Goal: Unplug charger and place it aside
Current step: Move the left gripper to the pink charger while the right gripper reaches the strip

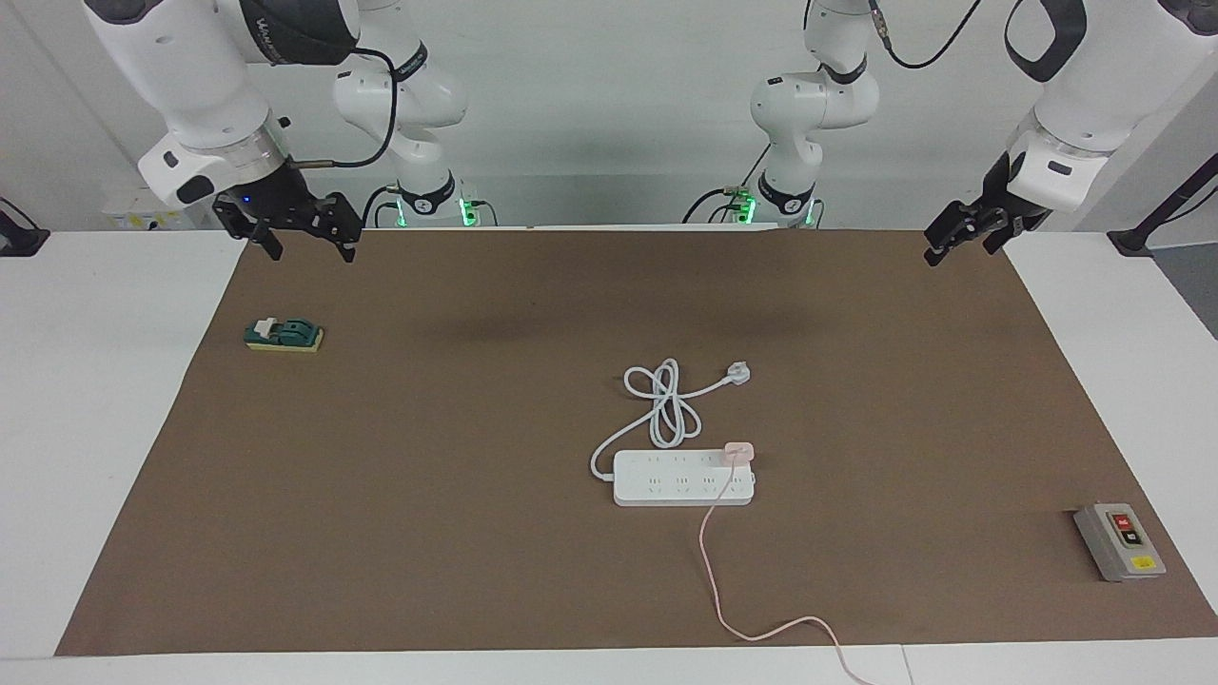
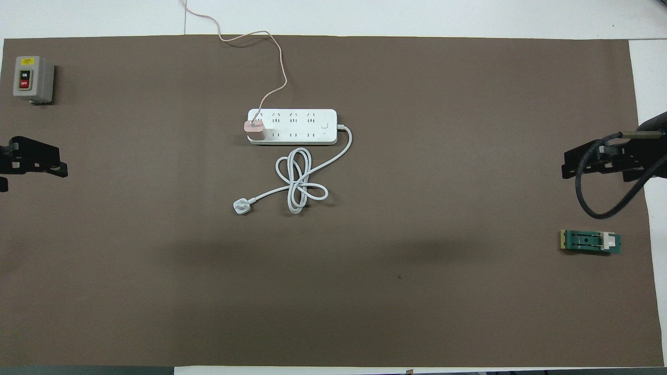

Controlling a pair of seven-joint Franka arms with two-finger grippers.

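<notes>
We note the right gripper point(image 1: 303, 231) raised over the mat's edge at the right arm's end of the table, fingers spread wide, holding nothing. The left gripper point(image 1: 961, 235) hangs over the mat's edge at the left arm's end; its fingers stand wide open. Both arms are well apart from the work.

The charger point(image 1: 738, 451) sits plugged into the white power strip point(image 1: 680, 480), in an end socket toward the left arm's end. Its pink cable point(image 1: 712, 561) trails away from the robots and off the table. The strip's white cord point(image 1: 666, 404) lies coiled nearer the robots.

A green switch block point(image 1: 284, 335) lies below the right gripper. A grey button box point(image 1: 1119, 540) sits toward the left arm's end.
</notes>
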